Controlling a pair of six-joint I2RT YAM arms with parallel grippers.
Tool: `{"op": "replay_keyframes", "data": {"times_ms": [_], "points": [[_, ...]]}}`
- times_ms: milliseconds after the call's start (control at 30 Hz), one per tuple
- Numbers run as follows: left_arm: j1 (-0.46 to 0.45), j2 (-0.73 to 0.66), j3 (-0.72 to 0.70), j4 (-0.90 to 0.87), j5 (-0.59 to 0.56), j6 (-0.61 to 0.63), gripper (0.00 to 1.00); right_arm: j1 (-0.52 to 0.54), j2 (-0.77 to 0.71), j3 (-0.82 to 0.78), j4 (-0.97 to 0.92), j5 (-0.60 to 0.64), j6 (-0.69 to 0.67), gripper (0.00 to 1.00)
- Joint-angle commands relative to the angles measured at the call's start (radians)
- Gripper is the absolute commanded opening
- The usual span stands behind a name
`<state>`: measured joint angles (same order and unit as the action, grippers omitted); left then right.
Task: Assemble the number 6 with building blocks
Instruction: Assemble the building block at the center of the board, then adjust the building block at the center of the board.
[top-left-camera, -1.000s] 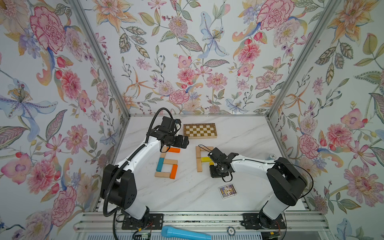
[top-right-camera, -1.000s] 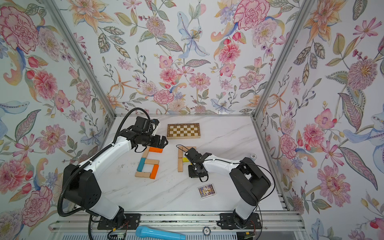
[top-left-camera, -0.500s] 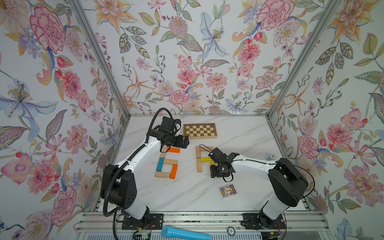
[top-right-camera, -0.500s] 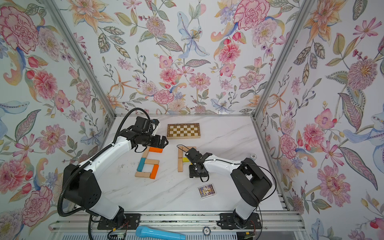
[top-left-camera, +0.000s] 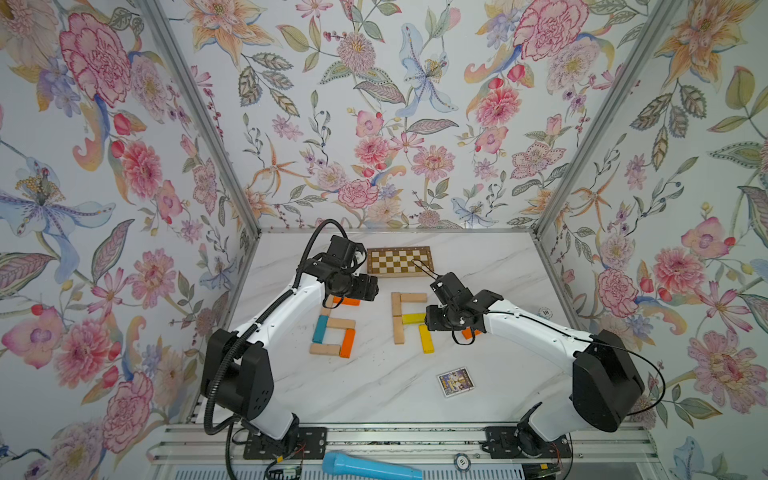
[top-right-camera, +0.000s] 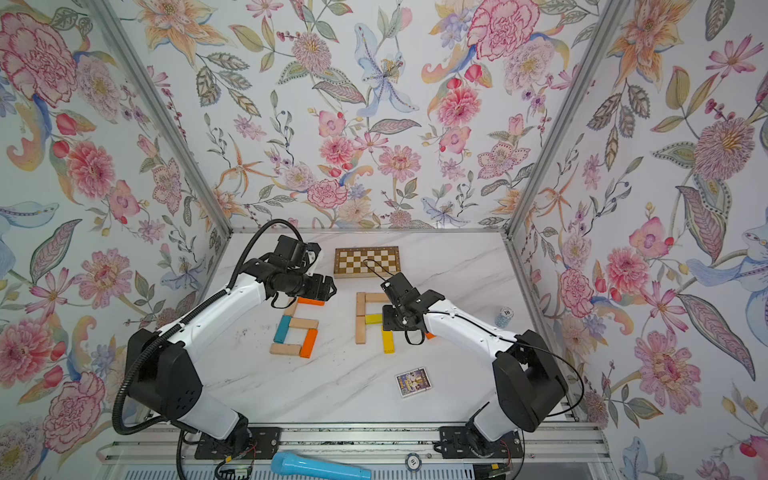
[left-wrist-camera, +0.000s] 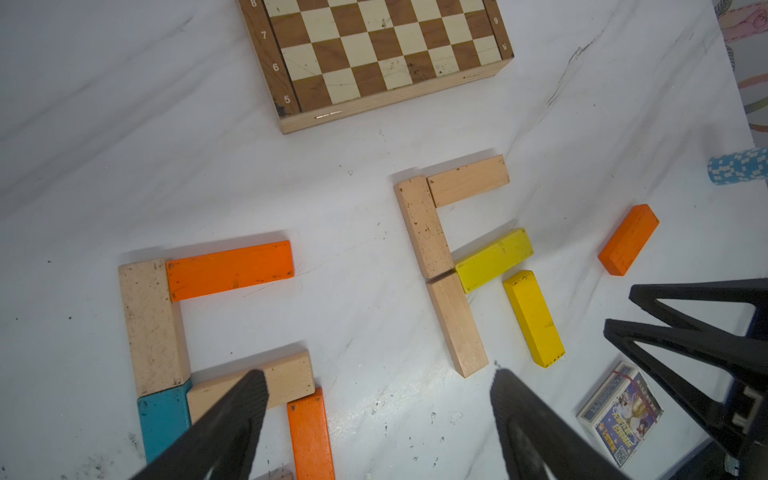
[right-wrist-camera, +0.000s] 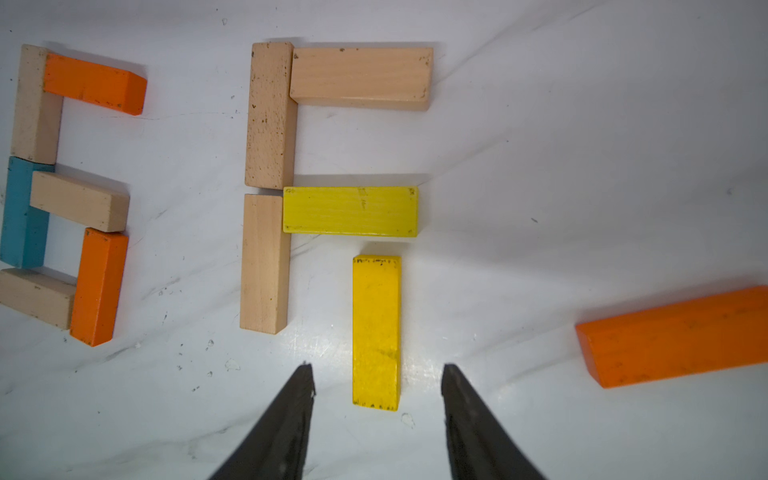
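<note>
— So, which step is this?
— The second six (right-wrist-camera: 266, 124), in the middle of the table (right-wrist-camera: 582, 124), has no bottom yet. The right arm reaches in low. The right gripper (right-wrist-camera: 376, 365) hangs over the yellow block (right-wrist-camera: 376, 328), with its jaws spread on both sides, not touching.
— Next?
— I think it should pinch that block and slide it snug. Then it can fetch the orange block (right-wrist-camera: 673, 336) toward the right edge.
— And the left gripper (left-wrist-camera: 376, 374)?
— Its jaws are wide apart and empty, above the done six (left-wrist-camera: 153, 324).
</note>
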<state>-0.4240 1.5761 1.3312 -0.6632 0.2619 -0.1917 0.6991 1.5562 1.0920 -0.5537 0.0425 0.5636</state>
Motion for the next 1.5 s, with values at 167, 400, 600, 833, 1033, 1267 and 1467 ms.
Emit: {"op": "replay_keyframes", "data": {"times_ms": [167,400,600,833,1033,1267,1467], "points": [[0.019,-0.071,-0.073,0.048,-0.050,0.013,0.90,0.034,0.126,0.092,-0.121,0.069,-0.042,0.53],[0.041,-0.102,-0.121,0.091,-0.046,0.012,0.93,0.060,0.206,0.118,-0.121,0.041,-0.048,0.53],[0.042,-0.103,-0.124,0.091,-0.046,0.015,0.94,0.075,0.265,0.125,-0.123,0.029,-0.041,0.50],[0.042,-0.100,-0.125,0.093,-0.040,0.017,0.95,0.085,0.303,0.128,-0.130,0.033,-0.025,0.45],[0.042,-0.096,-0.125,0.094,-0.036,0.018,0.95,0.086,0.319,0.120,-0.129,0.036,-0.018,0.37],[0.042,-0.096,-0.124,0.096,-0.028,0.019,0.95,0.082,0.315,0.120,-0.131,0.041,-0.013,0.31],[0.042,-0.094,-0.124,0.096,-0.023,0.020,0.96,0.070,0.315,0.124,-0.143,0.054,-0.005,0.29]]}}
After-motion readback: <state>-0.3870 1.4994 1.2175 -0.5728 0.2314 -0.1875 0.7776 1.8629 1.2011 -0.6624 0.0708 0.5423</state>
